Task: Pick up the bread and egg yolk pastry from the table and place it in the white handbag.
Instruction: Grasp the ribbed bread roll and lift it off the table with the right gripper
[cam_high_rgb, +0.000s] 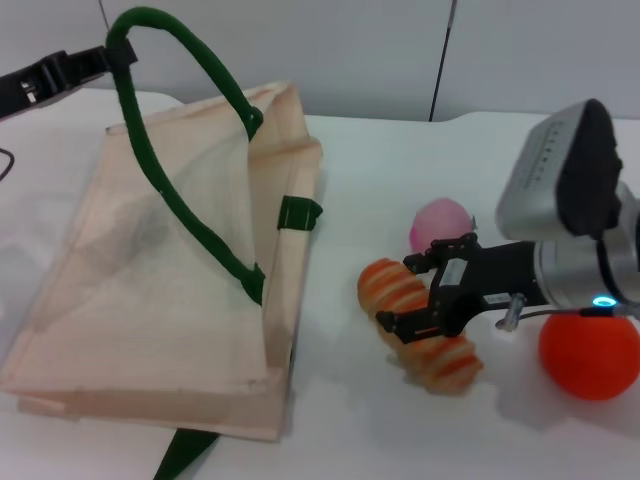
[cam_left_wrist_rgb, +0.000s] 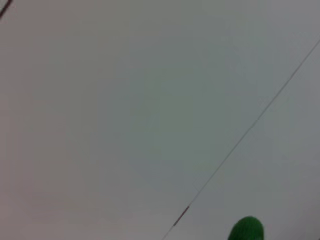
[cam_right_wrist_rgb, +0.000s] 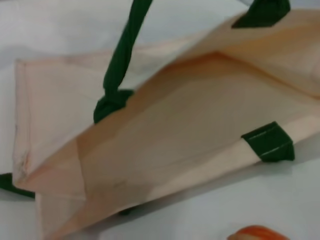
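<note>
One big white handbag (cam_high_rgb: 170, 290) lies on the table (cam_high_rgb: 400, 440), its mouth held up by the left gripper (cam_high_rgb: 118, 52), pinched on the green handle (cam_high_rgb: 190, 60). Right of it, the right gripper (cam_high_rgb: 425, 292) straddles the bread (cam_high_rgb: 440, 360), fingers spread around it. Pink ball (cam_high_rgb: 440, 222) and orange ball (cam_high_rgb: 590, 355) sit nearby.

No readable text, labels, brands or numbers anywhere.

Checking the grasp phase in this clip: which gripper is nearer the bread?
Right. The right gripper straddles the bread, fingers open on either side of it. The left gripper is far off, holding up the handbag's green strap.
</note>
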